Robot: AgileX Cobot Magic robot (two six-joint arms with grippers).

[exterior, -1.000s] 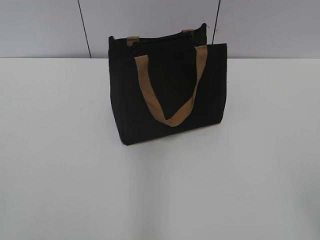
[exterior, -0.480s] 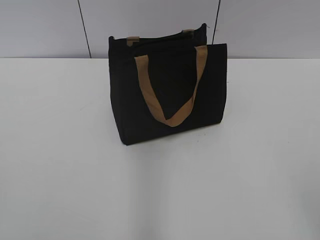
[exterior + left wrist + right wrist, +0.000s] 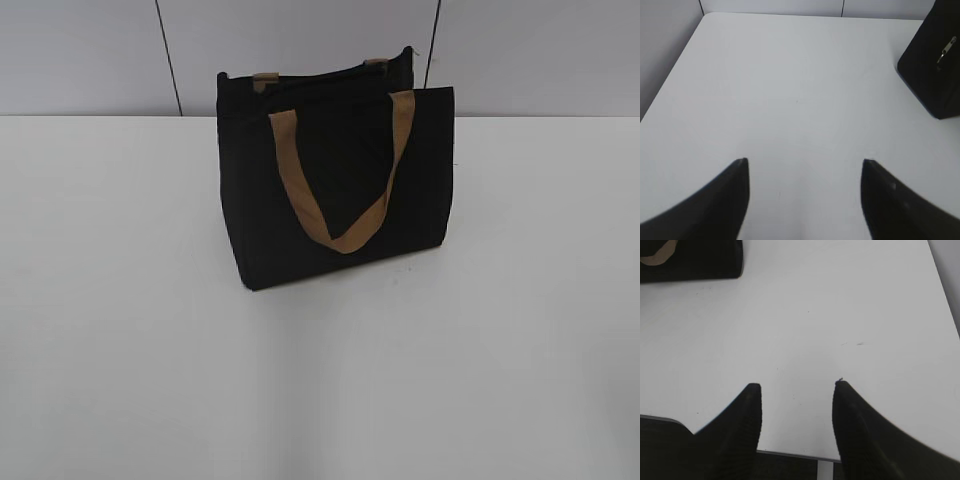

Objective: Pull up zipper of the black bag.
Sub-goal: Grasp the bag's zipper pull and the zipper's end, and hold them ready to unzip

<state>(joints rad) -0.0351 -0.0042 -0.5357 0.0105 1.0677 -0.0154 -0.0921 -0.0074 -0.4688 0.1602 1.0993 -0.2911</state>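
The black bag (image 3: 335,190) stands upright at the far middle of the white table, a tan strap handle (image 3: 340,190) hanging down its front. In the left wrist view the bag's end (image 3: 935,65) is at the top right, with the small silver zipper (image 3: 946,49) on it. In the right wrist view a bag corner (image 3: 695,260) is at the top left. My left gripper (image 3: 805,162) is open and empty over bare table, far from the bag. My right gripper (image 3: 797,385) is open and empty near the table's front edge. Neither gripper shows in the exterior view.
The white table (image 3: 150,350) stretches around the bag. A grey panelled wall (image 3: 90,50) stands behind it. The table's left edge (image 3: 670,75) shows in the left wrist view and its front edge (image 3: 790,454) in the right wrist view.
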